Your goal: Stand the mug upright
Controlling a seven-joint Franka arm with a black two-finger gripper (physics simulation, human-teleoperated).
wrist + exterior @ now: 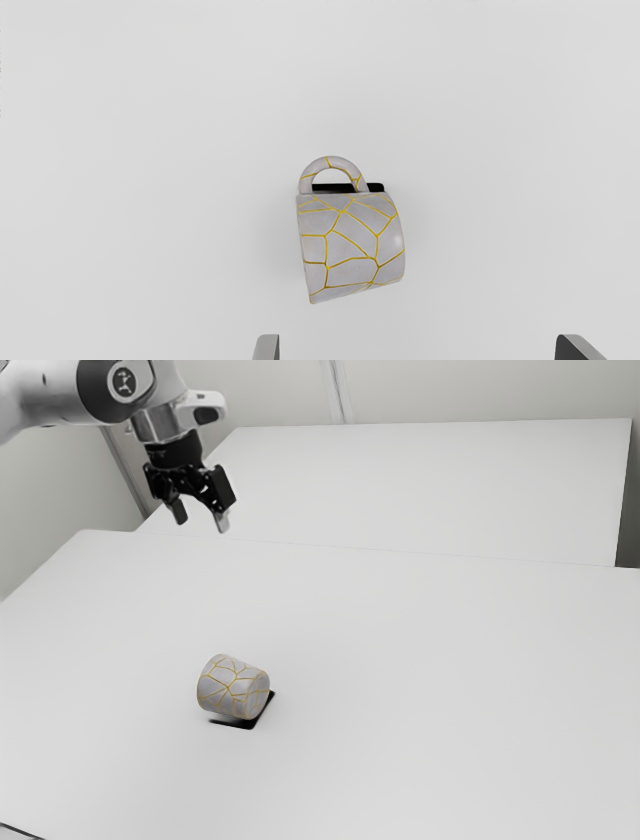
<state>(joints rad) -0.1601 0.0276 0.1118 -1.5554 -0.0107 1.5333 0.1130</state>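
High above the table, toward the exterior view's upper left, is the black gripper (202, 520), open, its fingers wide apart and holding nothing. A light grey mug (233, 687) with gold crack lines lies on its side on the table below, well apart from the gripper. From the wrist camera, the mug (351, 245) lies ahead of the open gripper (417, 345), with its looped handle (332, 162) showing. The mug's opening is turned out of sight.
The mug lies over a small black flat patch (240, 724) on the white table (420, 690). Beyond the table stands another white surface (430, 485). A thin dark line (20, 831) crosses the exterior view's lower left corner.
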